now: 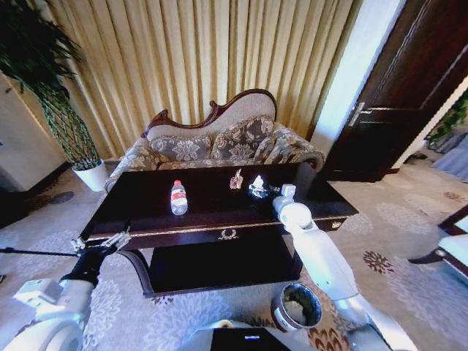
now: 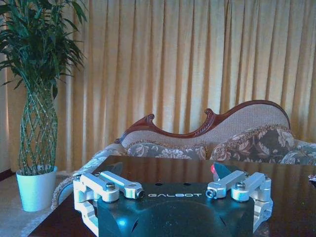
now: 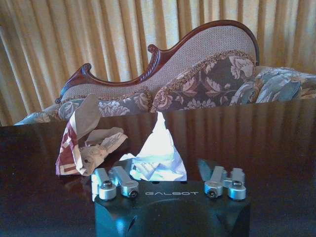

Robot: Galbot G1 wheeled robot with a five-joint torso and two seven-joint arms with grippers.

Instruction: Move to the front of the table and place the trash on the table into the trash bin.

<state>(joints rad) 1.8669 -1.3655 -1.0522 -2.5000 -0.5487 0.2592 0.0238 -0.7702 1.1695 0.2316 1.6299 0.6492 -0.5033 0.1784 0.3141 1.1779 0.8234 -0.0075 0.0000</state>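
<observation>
The dark brown table (image 1: 219, 219) stands in front of me. On its top stand a clear bottle (image 1: 178, 197) with a red label, a reddish wrapper (image 1: 235, 179) and white crumpled paper (image 1: 257, 183). My right gripper (image 1: 272, 191) reaches over the tabletop, open, just short of the paper. In the right wrist view the white paper (image 3: 158, 153) sits ahead of and between the spread fingers of my right gripper (image 3: 168, 185), with the wrapper (image 3: 86, 138) beside it. My left gripper (image 1: 110, 240) hangs open off the table's front left corner. The trash bin (image 1: 297, 307) stands on the carpet below my right arm.
A patterned sofa (image 1: 219, 142) is behind the table. A white plant pot (image 1: 93, 175) with a tall plant stands at the back left. A dark door (image 1: 409, 88) is at the right, and a white bench (image 1: 455, 248) at the right edge.
</observation>
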